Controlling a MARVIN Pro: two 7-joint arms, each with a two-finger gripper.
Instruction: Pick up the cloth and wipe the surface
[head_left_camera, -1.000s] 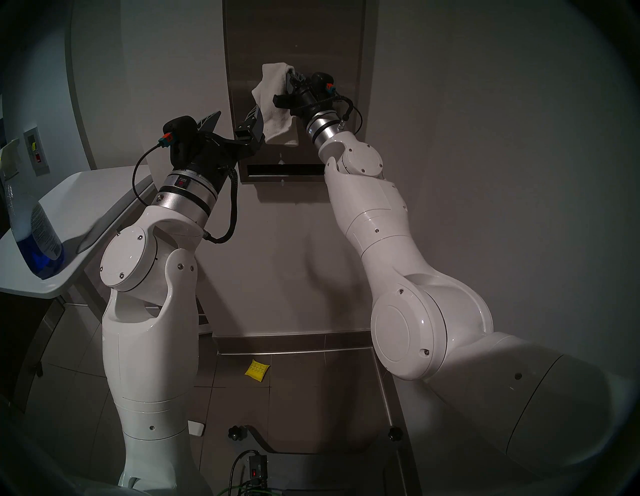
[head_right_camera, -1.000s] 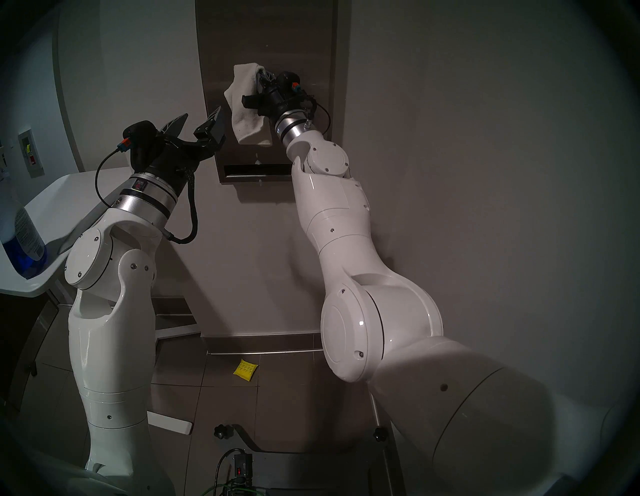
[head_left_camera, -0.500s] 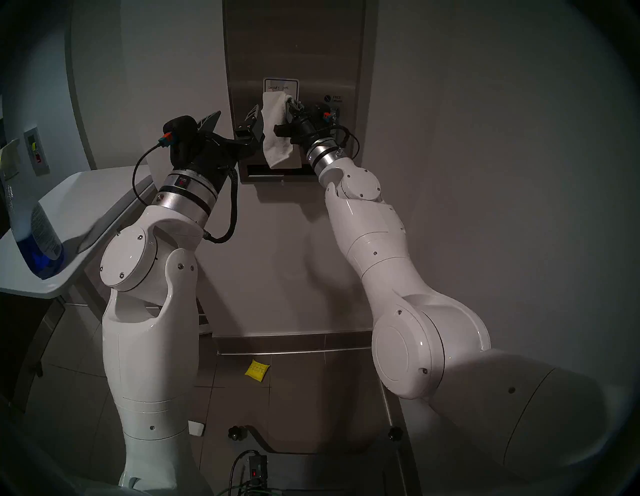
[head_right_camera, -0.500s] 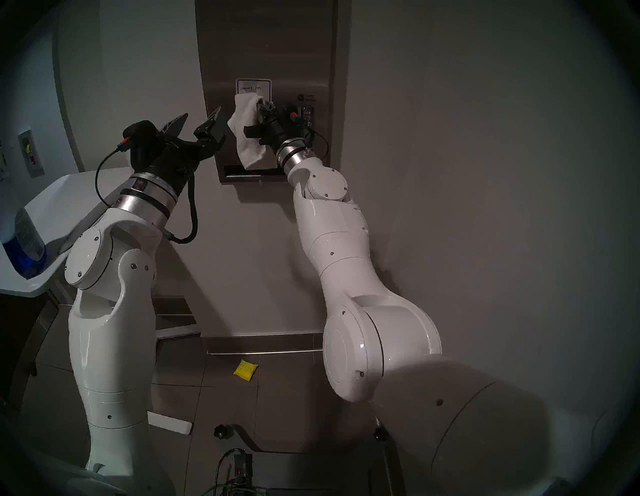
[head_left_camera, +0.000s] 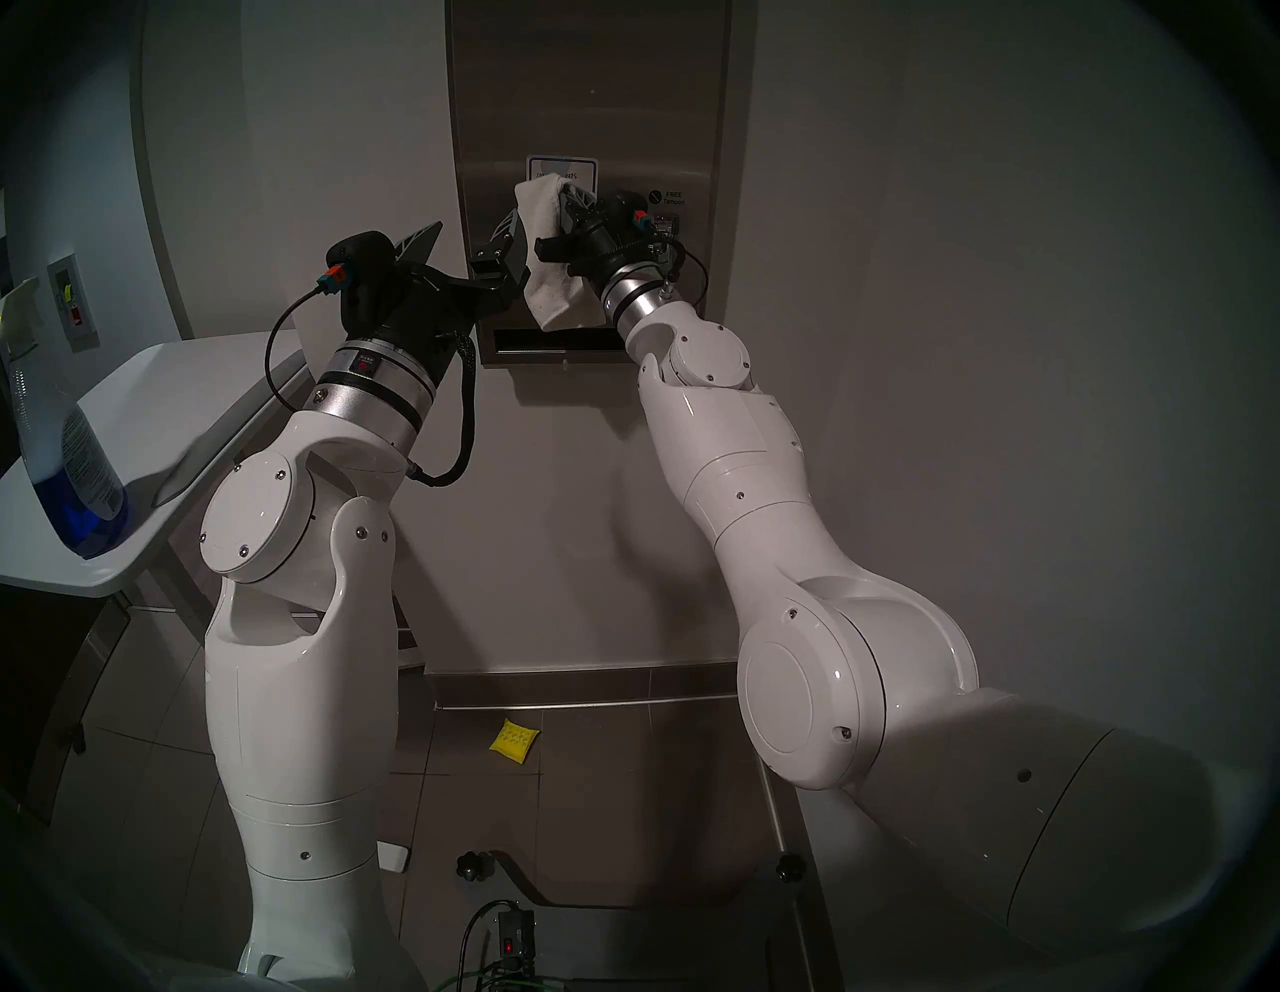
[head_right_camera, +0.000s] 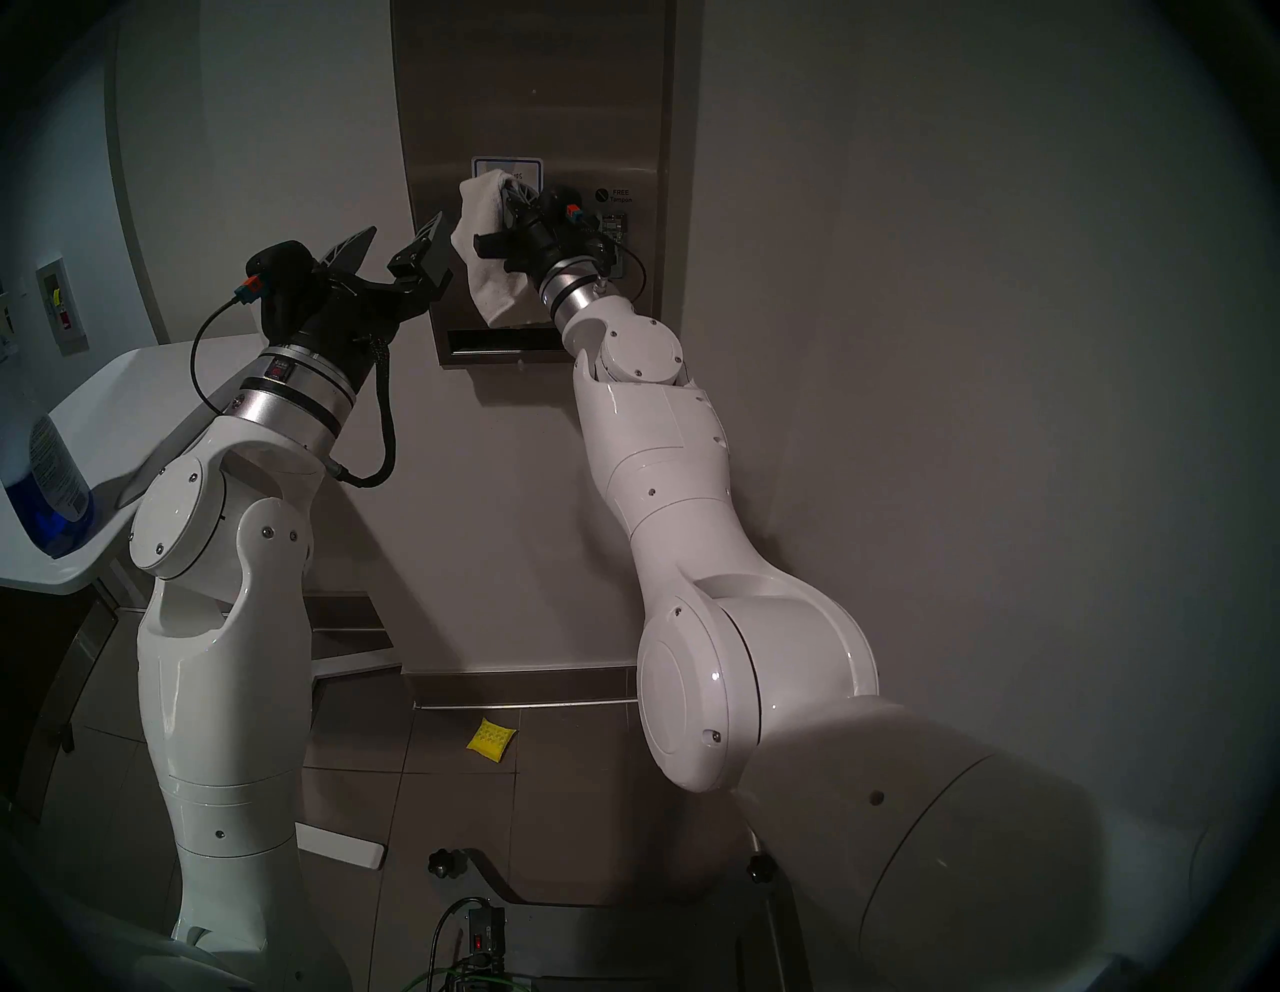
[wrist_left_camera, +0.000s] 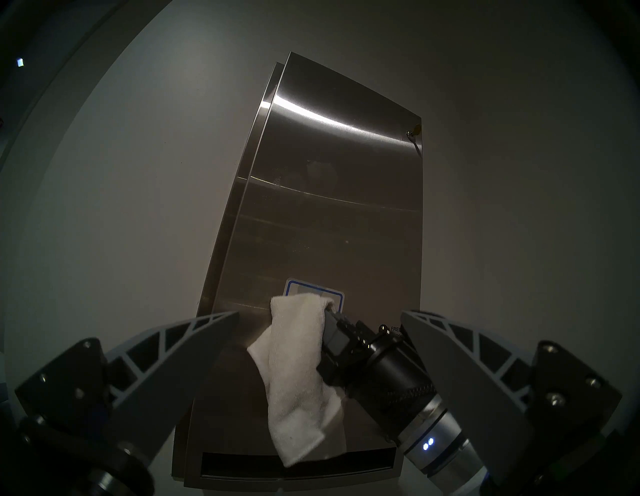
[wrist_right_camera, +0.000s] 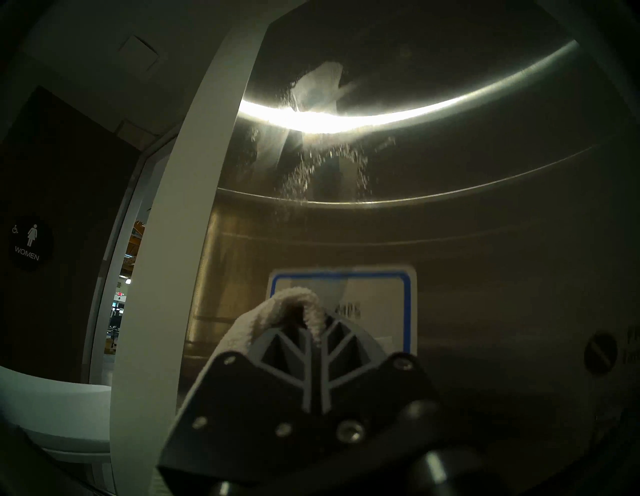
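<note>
The cloth (wrist_left_camera: 298, 374) covers the lower left of the blue-bordered label (wrist_left_camera: 332, 294), so its writing cannot be read from the left wrist. In the right wrist view only a few letters show above the right gripper (wrist_right_camera: 317, 341), whose tips are wrapped in cloth. The words beside the round sign (wrist_right_camera: 601, 353) are cut off by the dark rim. In the head view the levers sit behind the right wrist; the steel front (head_left_camera: 589, 90) runs off the top edge.
</note>
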